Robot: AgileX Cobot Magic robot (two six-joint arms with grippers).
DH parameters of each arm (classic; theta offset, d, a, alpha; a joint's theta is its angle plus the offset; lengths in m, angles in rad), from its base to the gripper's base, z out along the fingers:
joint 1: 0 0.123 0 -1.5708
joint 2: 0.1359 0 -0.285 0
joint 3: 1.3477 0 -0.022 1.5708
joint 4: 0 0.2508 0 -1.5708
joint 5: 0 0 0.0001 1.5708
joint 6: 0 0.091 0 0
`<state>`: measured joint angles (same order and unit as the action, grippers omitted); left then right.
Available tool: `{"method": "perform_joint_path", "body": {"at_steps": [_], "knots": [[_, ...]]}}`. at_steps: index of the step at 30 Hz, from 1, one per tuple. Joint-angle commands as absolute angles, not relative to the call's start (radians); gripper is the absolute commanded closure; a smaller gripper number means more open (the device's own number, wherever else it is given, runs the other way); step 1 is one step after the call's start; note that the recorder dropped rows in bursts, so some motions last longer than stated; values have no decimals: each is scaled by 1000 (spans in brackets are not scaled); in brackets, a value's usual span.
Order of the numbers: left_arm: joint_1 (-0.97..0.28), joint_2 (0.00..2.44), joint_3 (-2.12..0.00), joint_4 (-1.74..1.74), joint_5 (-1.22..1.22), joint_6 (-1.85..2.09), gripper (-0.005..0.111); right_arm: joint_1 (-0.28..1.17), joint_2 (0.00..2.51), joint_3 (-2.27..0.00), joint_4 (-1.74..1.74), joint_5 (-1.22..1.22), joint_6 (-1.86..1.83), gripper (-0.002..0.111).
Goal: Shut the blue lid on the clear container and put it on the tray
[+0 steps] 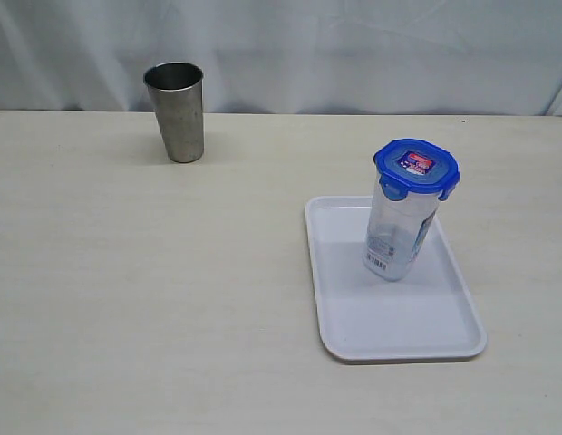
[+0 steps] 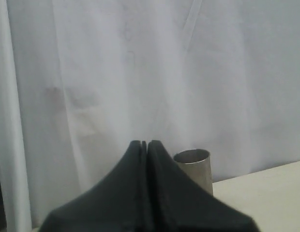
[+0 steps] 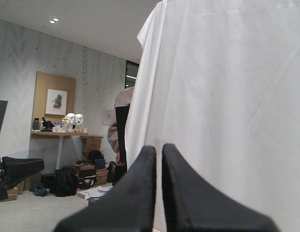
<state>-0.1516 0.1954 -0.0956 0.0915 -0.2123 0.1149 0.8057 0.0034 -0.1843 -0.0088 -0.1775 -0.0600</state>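
My left tool (image 2: 144,143) is pinched closed on nothing. My right tool (image 3: 158,147) is equally narrow and empty, facing a curtain. Neither wrist view shows the tray (image 1: 399,331). Only the exterior view does, with the clear container (image 1: 399,231) upright on it and the blue lid (image 1: 416,168) on top. I judge the right arm nearer.

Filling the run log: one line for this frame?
blue lid: on clear container | clear container: standing on tray | left gripper: jaws shut, empty | right gripper: jaws shut, empty | steel cup: off tray
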Motion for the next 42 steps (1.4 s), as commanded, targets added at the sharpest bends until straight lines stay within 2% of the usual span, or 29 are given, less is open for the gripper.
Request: {"method": "perform_joint_path", "body": {"at_steps": [1, 8, 27, 36, 42], "knots": [[-150, 102, -69, 86, -171, 100, 107, 802, 0, -179, -7, -179, -55, 104], [-150, 0, -60, 86, -91, 100, 107, 802, 0, -179, -7, -179, -55, 104], [-123, 0, 0, 67, -59, 100, 107, 802, 0, -179, -7, -179, -55, 104], [-123, 0, 0, 67, 32, 73, 107, 802, 0, -179, -7, -179, -55, 104], [-123, 0, 0, 67, 232, 22, 107, 802, 0, -179, -7, -179, -55, 104]]}}
